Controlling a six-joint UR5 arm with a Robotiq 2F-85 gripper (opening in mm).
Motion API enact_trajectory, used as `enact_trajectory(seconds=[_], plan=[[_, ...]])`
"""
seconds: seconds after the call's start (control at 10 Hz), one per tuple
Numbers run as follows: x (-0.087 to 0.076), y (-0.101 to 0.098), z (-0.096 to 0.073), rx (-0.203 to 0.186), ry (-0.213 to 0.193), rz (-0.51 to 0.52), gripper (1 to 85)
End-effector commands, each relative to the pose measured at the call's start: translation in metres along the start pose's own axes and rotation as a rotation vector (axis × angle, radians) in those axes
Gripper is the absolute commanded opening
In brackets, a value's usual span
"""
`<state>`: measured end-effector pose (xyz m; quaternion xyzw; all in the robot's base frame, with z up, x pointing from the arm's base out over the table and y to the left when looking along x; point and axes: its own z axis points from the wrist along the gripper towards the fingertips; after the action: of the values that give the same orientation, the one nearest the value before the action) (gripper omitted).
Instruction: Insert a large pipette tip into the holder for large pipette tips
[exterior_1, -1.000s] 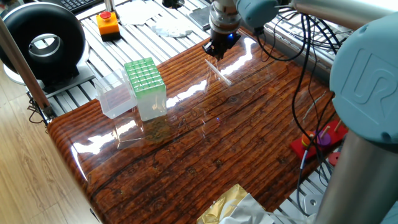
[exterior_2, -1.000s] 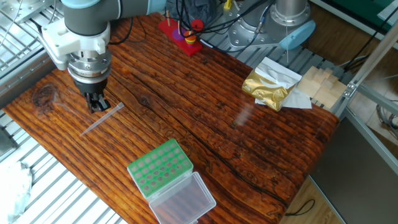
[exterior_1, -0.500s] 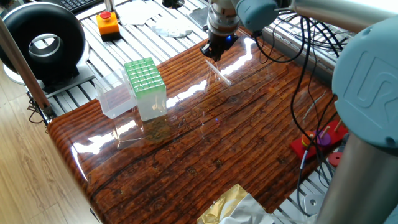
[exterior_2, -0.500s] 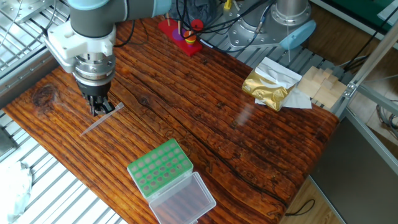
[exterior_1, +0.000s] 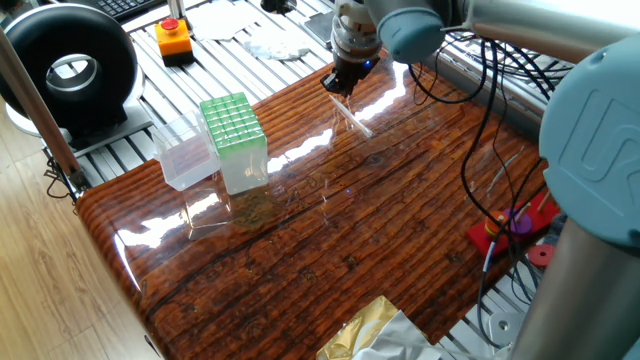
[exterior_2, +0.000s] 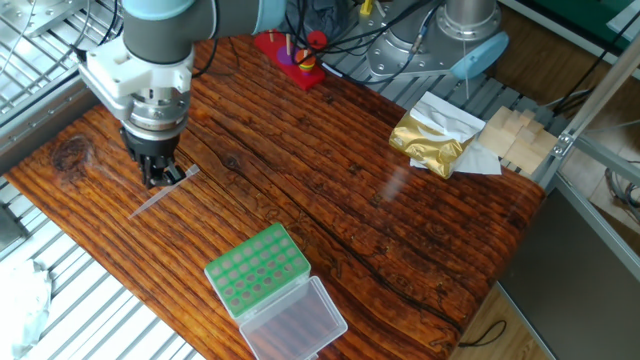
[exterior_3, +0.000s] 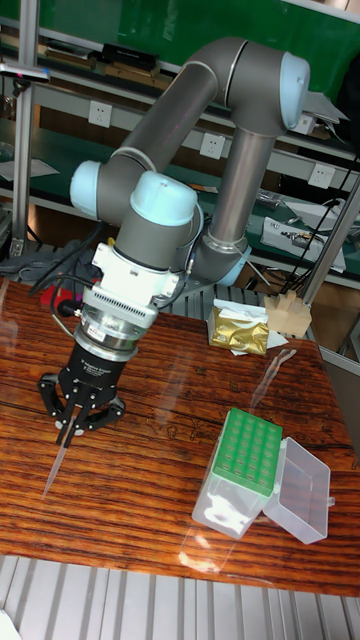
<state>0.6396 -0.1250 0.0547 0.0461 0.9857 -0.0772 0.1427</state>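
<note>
The large pipette tip (exterior_2: 150, 205) is a thin clear tube lying flat on the wooden table (exterior_2: 330, 190), near its far corner in one fixed view (exterior_1: 353, 118). My gripper (exterior_2: 158, 177) points down at a slant over the tip's wide end, fingers low and astride it with a narrow gap, nothing lifted. The tall fixed view shows the gripper (exterior_3: 77, 420) with the tip (exterior_3: 54, 468) slanting out below its fingers. The holder for large pipette tips (exterior_2: 257, 267) stands apart with its green grid top (exterior_1: 231, 119) bare and its clear lid (exterior_2: 296, 321) swung open beside it; the same holder (exterior_3: 247, 453) sits to the right.
A gold foil bag (exterior_2: 432, 138) and pale wooden blocks (exterior_2: 517, 133) lie at one table end. A red stand (exterior_2: 291, 52) with cables sits near the arm's base. A black round fan (exterior_1: 68, 66) and an orange stop button (exterior_1: 174, 38) stand beyond the table edge.
The gripper has shifted a little sideways along the table toward the tip's wide end. The tip and the holder have not moved.
</note>
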Motion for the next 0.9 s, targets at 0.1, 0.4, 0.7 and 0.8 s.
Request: enact_trajectory(seconds=[0.1,0.4,0.7,0.8], plan=[[0.005,0.005,-0.011,-0.031,-0.009,0.026,15.0],[0.013,0.009,-0.007,-0.039,-0.023,0.037,14.0],[0.021,0.006,0.000,-0.042,-0.045,0.022,14.0],[0.023,0.003,-0.002,-0.047,-0.044,0.021,14.0]])
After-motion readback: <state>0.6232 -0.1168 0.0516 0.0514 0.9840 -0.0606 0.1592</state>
